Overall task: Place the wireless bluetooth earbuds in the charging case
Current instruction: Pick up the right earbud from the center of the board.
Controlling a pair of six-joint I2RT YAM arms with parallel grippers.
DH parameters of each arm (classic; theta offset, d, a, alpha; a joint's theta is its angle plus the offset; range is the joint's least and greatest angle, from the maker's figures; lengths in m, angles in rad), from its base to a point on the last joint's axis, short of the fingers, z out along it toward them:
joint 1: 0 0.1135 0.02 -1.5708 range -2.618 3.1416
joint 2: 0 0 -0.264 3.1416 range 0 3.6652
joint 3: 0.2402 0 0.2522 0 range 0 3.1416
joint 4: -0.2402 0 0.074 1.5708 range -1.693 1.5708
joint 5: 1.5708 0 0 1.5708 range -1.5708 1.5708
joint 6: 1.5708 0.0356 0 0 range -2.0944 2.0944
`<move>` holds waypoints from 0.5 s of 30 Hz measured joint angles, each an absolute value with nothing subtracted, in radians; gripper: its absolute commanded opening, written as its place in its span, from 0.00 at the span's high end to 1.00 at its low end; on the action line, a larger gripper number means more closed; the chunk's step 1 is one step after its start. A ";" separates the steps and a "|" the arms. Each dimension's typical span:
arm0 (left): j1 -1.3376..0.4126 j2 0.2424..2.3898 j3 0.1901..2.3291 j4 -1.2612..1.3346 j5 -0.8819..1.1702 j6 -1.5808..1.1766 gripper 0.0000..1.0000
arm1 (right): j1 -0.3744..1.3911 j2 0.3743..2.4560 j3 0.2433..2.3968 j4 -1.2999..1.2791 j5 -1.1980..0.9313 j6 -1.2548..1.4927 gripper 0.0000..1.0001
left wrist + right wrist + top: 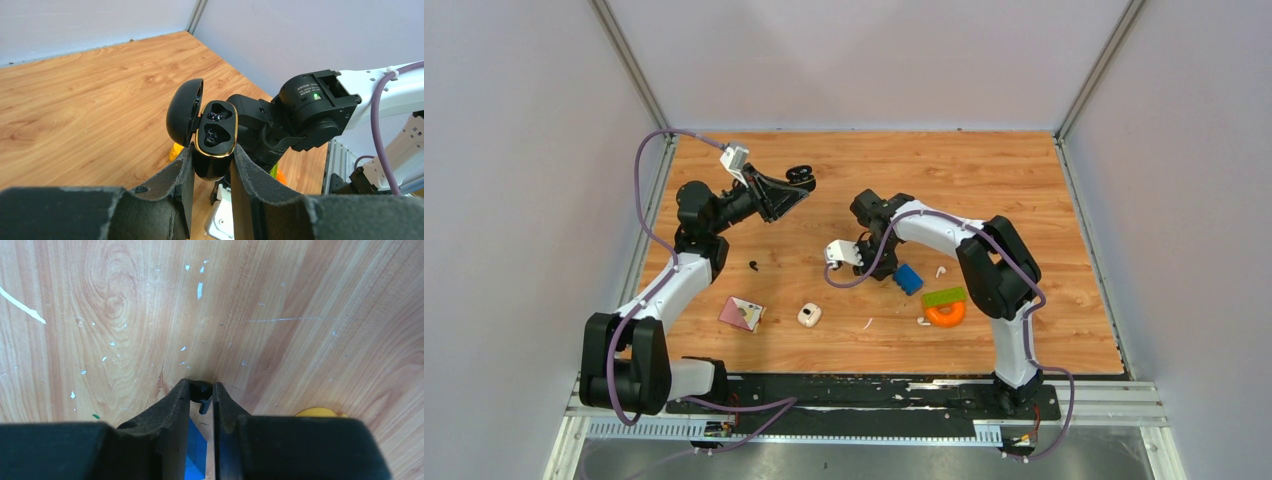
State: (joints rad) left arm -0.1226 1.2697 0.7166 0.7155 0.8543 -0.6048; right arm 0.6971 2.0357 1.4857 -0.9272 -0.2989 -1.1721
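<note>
Black pebble-shaped charging case with gold rim point(216, 135) clamped between fingers of left pincer point(212, 157), lid open, high above wooden tabletop point(75, 100). Right pincer point(201, 385) clenched on tiny black earbud point(202, 391) at fingertips, close above tabletop. Second black earbud point(753, 265) lies on tabletop, well apart from both pincers, nearer left one.

Probably lab: walled wooden test table point(984, 170)
</note>
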 measured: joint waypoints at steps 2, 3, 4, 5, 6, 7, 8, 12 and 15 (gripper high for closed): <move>-0.123 1.270 0.717 0.715 0.854 -0.605 1.00 | 0.697 2.036 1.486 -0.923 -0.296 -1.158 0.86; -0.123 1.270 0.717 0.715 0.853 -0.605 1.00 | 0.698 2.035 1.486 -0.921 -0.295 -1.150 0.87; -0.123 1.271 0.717 0.715 0.853 -0.605 1.00 | 0.698 2.035 1.486 -0.919 -0.294 -1.144 0.87; -0.123 1.272 0.717 0.715 0.852 -0.605 1.00 | 0.698 2.033 1.486 -0.916 -0.292 -1.132 0.87; -0.123 1.273 0.717 0.715 0.852 -0.605 1.00 | 0.698 2.031 1.486 -0.914 -0.290 -1.121 0.88; -0.123 1.274 0.717 0.716 0.851 -0.605 1.00 | 0.698 2.027 1.486 -0.913 -0.289 -1.106 0.88; -0.123 1.277 0.717 0.716 0.851 -0.605 1.00 | 0.698 2.021 1.486 -0.915 -0.289 -1.092 0.88; -0.123 1.290 0.717 0.716 0.851 -0.605 1.00 | 0.697 1.961 1.522 -0.945 -0.308 -1.025 0.88; -0.123 1.305 0.717 0.717 0.851 -0.605 1.00 | 0.686 1.899 1.618 -0.974 -0.351 -0.946 0.88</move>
State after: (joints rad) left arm -0.1226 1.3052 0.7170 0.7170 0.8509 -0.6052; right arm 0.6865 1.8988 1.6176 -0.9737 -0.3511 -0.9459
